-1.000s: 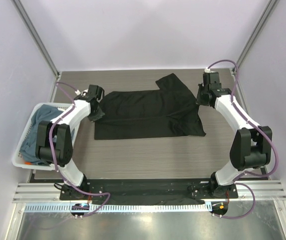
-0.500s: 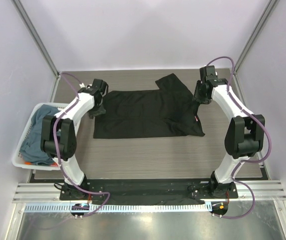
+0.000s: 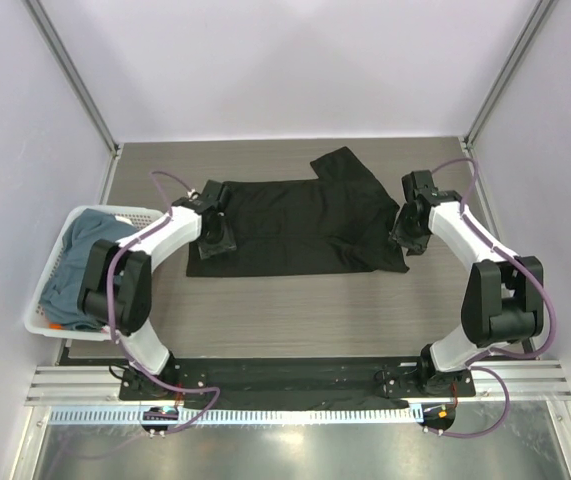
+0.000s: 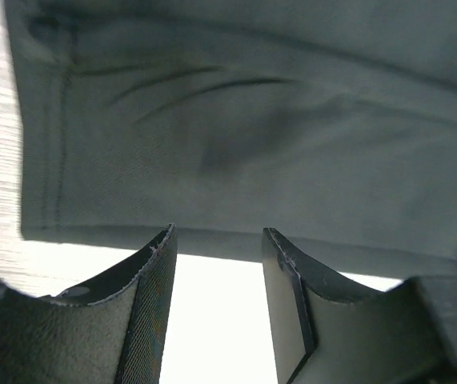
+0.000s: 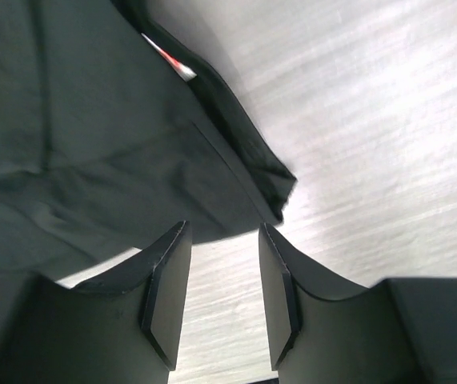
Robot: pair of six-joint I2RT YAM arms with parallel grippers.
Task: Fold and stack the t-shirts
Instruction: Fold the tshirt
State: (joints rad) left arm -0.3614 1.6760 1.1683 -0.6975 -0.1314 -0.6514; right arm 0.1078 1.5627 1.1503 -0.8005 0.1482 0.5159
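Observation:
A black t-shirt (image 3: 295, 225) lies flat across the middle of the table, with one sleeve (image 3: 345, 165) sticking out at the far side. My left gripper (image 3: 214, 243) hangs over its left end, open and empty. In the left wrist view that gripper (image 4: 216, 240) points at the shirt's hem (image 4: 252, 120). My right gripper (image 3: 408, 238) is at the shirt's near right corner, also open and empty. In the right wrist view the right gripper (image 5: 222, 234) is just short of the cloth corner (image 5: 280, 188), and a red-and-white label (image 5: 170, 62) shows farther up the edge. More t-shirts, blue-grey (image 3: 80, 270) and orange (image 3: 55, 325), lie in the basket.
A white lattice-sided basket (image 3: 43, 290) stands at the table's left edge, beside the left arm. Bare grey wood-grain table (image 3: 295, 320) runs between the shirt and the arm bases. Metal frame posts (image 3: 75, 75) rise at the back corners.
Both grippers have gone from shut to open, letting go of the black shirt. They have moved from partway along its left and right ends toward its near side.

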